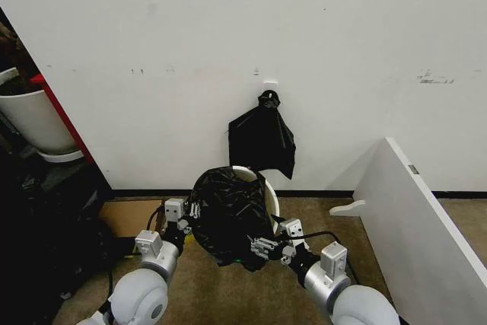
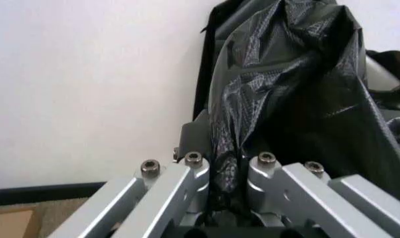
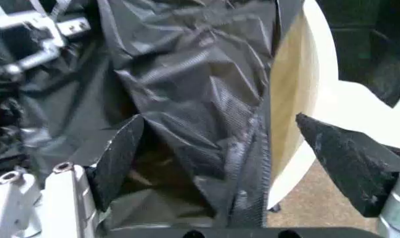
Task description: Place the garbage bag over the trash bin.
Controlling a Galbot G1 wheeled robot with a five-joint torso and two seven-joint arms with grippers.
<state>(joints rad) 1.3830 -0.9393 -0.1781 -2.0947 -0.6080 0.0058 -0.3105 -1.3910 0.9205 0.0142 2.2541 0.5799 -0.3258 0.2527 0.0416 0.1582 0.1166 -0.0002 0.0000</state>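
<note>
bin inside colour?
Pale yellowish-green inside the trash bin, white outside; right wrist view shows it best.

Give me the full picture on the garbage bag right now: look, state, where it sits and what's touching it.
The garbage bag is thin, glossy black plastic, crinkled and billowy. It drapes over most of the trash bin, whose white rim shows only at the back and right. The left hand is shut on a fold at the bag's left side, the plastic pinched between its metal fingers. The right hand is at its lower right edge, fingers spread open around a gathered fold beside the bin's rim.
</note>
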